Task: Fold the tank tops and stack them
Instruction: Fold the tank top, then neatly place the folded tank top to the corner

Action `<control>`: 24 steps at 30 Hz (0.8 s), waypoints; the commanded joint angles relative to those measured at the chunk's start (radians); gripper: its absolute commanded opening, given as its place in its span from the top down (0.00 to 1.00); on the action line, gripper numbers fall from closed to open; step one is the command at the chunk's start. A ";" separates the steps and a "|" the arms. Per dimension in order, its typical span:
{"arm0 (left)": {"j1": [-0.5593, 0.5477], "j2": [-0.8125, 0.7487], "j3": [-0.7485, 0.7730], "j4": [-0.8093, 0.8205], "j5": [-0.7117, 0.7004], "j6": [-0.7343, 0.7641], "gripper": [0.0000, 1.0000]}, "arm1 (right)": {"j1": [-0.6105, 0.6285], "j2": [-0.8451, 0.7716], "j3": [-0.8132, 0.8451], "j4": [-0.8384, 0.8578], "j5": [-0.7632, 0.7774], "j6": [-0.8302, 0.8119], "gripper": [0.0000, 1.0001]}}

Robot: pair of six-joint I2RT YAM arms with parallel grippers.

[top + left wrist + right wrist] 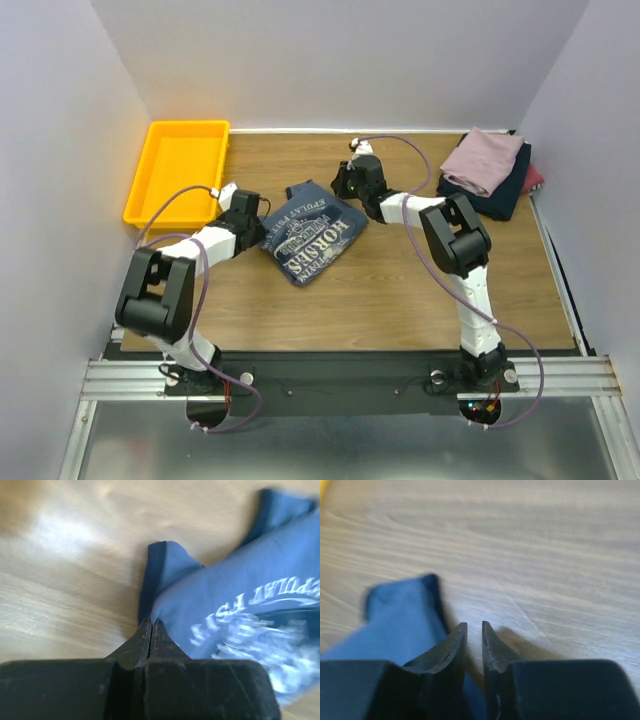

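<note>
yellow plastic tray [141, 192] far-left corner, unused | left gripper [151, 623] clamped tight, tips on the edge of the slate-blue lettered cloth tank top [315, 236], likely anchoring it; arm bent low | top mid-tabletop, lettering up, partly folded | right gripper [474, 626] narrowly parted, empty, low beside strap [405, 600] | folded mauve-pink, navy and maroon stack [486, 160] far-right corner
</note>
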State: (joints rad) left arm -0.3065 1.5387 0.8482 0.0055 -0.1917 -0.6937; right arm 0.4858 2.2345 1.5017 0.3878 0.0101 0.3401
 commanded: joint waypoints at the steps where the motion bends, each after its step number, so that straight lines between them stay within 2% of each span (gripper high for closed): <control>1: 0.007 0.073 -0.049 0.091 0.014 -0.043 1.00 | -0.007 0.049 0.090 0.039 -0.033 0.019 0.68; 4: 0.014 0.110 -0.046 0.094 0.006 -0.055 1.00 | -0.007 0.065 0.146 0.000 -0.029 0.007 0.50; 5: 0.018 0.107 -0.050 0.109 0.009 -0.058 1.00 | -0.007 0.065 0.156 -0.019 -0.016 -0.004 0.38; 7: 0.024 0.104 -0.054 0.110 0.014 -0.058 1.00 | -0.006 0.054 0.167 -0.035 0.011 -0.010 0.24; 8: 0.024 0.100 -0.055 0.111 0.015 -0.056 1.00 | -0.007 0.047 0.169 -0.043 0.042 -0.016 0.14; 9: 0.024 0.087 -0.058 0.111 0.021 -0.056 0.99 | -0.007 0.027 0.173 -0.073 0.063 -0.016 0.10; 11: 0.024 0.060 -0.069 0.111 0.023 -0.061 0.86 | -0.007 0.001 0.184 -0.133 0.132 -0.018 0.01; 14: 0.024 0.019 -0.064 0.076 -0.003 -0.072 0.70 | -0.029 -0.062 0.190 -0.235 0.172 0.013 0.00; 18: 0.024 -0.069 -0.046 -0.025 -0.074 -0.087 0.61 | -0.056 -0.218 0.100 -0.335 0.151 0.106 0.00; 20: 0.024 -0.135 -0.031 -0.045 -0.094 -0.076 0.59 | -0.058 -0.277 0.034 -0.377 0.124 0.132 0.00; 24: 0.024 -0.212 0.023 -0.122 -0.111 -0.058 0.58 | -0.056 -0.397 -0.205 -0.385 0.027 0.206 0.02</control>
State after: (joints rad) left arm -0.2855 1.4136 0.8028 -0.0372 -0.2424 -0.7677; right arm 0.4255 1.9392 1.4620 0.0582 0.1123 0.4507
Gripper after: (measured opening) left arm 0.418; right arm 0.993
